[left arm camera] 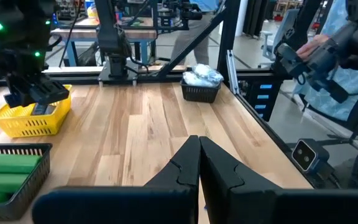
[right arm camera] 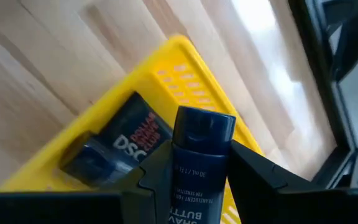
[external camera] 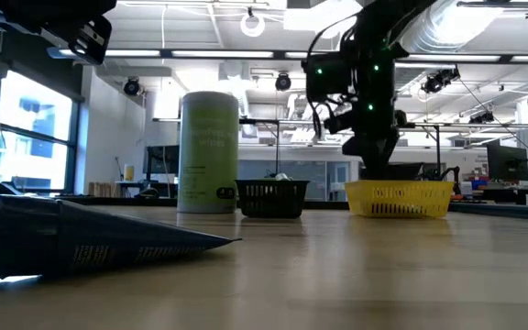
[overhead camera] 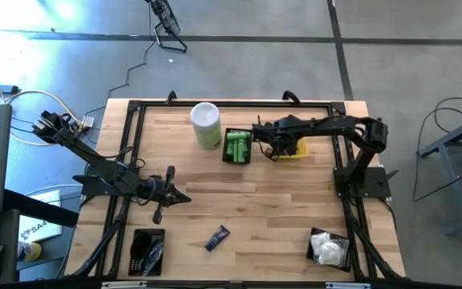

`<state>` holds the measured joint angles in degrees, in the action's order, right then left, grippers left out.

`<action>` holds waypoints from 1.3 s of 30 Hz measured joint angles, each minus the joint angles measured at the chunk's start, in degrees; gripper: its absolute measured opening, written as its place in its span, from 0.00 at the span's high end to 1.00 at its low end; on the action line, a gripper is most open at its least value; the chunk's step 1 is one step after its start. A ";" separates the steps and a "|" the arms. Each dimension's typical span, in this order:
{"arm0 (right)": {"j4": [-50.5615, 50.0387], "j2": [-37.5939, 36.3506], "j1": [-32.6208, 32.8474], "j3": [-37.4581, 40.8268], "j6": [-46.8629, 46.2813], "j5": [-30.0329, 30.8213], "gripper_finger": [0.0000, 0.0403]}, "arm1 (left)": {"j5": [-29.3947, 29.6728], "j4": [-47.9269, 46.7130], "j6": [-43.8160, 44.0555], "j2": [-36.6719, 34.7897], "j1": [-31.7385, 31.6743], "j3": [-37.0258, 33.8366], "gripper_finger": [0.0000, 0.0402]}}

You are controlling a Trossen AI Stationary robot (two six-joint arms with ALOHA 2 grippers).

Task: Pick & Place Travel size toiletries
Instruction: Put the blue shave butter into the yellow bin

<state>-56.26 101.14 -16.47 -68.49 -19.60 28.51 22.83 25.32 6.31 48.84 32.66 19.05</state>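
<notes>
The right gripper (right arm camera: 194,171) is letting go of a navy tube (right arm camera: 196,163) in the yellow basket (right arm camera: 185,68), which holds another tube (right arm camera: 114,146). Green bottles (overhead camera: 237,147) fill a black basket (overhead camera: 237,160) (left gripper (left arm camera: 199,165) idle mid-table, jaws together).

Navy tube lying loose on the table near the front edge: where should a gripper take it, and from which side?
The loose navy tube lies flat and slanted on bare wood, between the black basket and the basket of white packets. Probably best: come straight down from above and close across its narrow width at mid-length. The left gripper, shut, is nearer.
</notes>
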 joint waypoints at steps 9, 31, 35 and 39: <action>0.86 0.00 -1.14 0.52 0.01 2.05 0.62 | 0.02 -0.24 0.00 0.00 -0.02 0.00 1.00; 4.52 -9.83 11.36 0.50 -9.55 5.15 0.69 | 0.07 -0.66 0.00 0.00 0.00 0.00 1.00; 11.14 -13.16 15.67 0.50 -11.95 2.96 0.74 | 0.09 -1.06 0.00 0.00 -0.02 0.00 1.00; 21.08 -14.77 19.59 0.50 -12.10 0.15 0.78 | 0.09 -1.07 0.00 0.00 -0.02 0.00 1.00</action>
<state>-35.18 86.37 3.12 -67.99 -31.70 28.66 22.92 24.25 6.31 48.84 32.64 19.05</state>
